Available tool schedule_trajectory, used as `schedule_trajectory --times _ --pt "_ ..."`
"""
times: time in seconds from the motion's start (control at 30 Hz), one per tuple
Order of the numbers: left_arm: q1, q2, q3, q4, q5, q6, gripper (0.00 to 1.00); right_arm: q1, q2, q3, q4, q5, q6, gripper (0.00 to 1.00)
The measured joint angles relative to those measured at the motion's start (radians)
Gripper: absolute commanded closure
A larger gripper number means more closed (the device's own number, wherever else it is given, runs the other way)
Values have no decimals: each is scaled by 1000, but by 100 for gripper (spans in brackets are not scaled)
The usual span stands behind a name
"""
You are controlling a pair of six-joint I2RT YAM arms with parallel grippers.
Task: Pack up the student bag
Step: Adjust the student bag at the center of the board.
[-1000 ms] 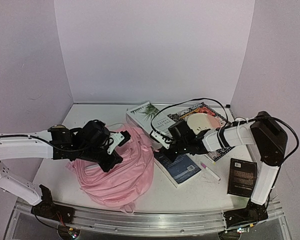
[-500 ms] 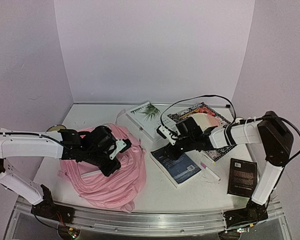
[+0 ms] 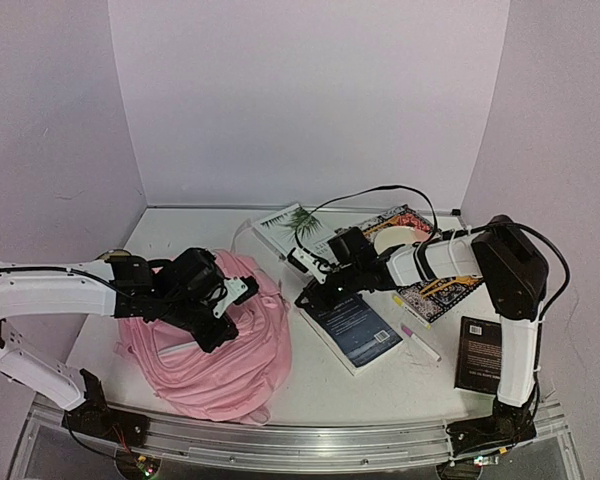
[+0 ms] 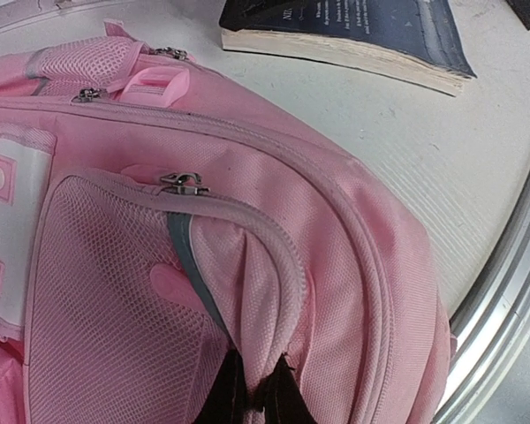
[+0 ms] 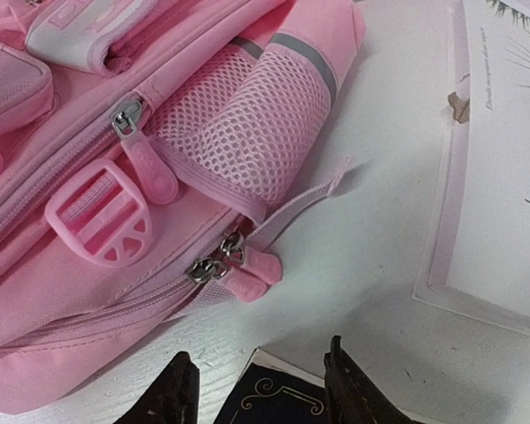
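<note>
In the overhead view, the large, soft pink fabric student bag (image 3: 235, 350) is lying slumped on the white bench (image 3: 170, 230), in the lower left of the frame. The left claw (image 3: 238, 290) is reaching in from the left and biting into the bag's upper side. The right claw (image 3: 305, 296) is hanging near the centre, just beside the bag's right edge and next to the dark blue paperback book (image 3: 365, 335).

In the left wrist view, the left claw (image 4: 252, 397) is sitting at the bottom edge. It is pinched narrow on a raised ridge of pink fabric beside the mesh front pocket (image 4: 106, 300). A small silver zip pull (image 4: 181, 184) is lying at the pocket's top, centre left.

In the right wrist view, the right claw (image 5: 261, 389) is standing wide at the bottom edge, gripping nothing, over the corner of a dark book. Just above it, at the centre, twin pink-tabbed zip pulls (image 5: 238, 265) are resting where the bag meets the bench.

The step in hand looks like opening that zip. Doing it well probably means closing flat across one pink tab only, not both. The tab should then be drawn along the zip line toward the lower left rather than lifted. Meanwhile the left claw's pinch should be anchoring the cloth, since this limp bag is likely to slide or bunch.
</note>
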Motion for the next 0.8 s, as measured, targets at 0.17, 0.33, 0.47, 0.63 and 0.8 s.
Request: schedule_trajectory --times 0.17,0.33,0.47,0.63,0.8 --pt "2 -60 0 -35 20 13 100 -9 0 3 0 -106 -87 47" --pt "4 -73 2 -45 24 25 100 -10 2 6 -1 -181 -152 46" --pt "5 -76 8 -55 31 30 100 -10 25 26 -1 -211 -179 49" --pt "6 -100 9 -72 52 34 100 -10 68 51 -1 -237 -191 53" --pt "5 -123 11 -89 82 34 100 -10 95 70 -2 -255 -191 56"
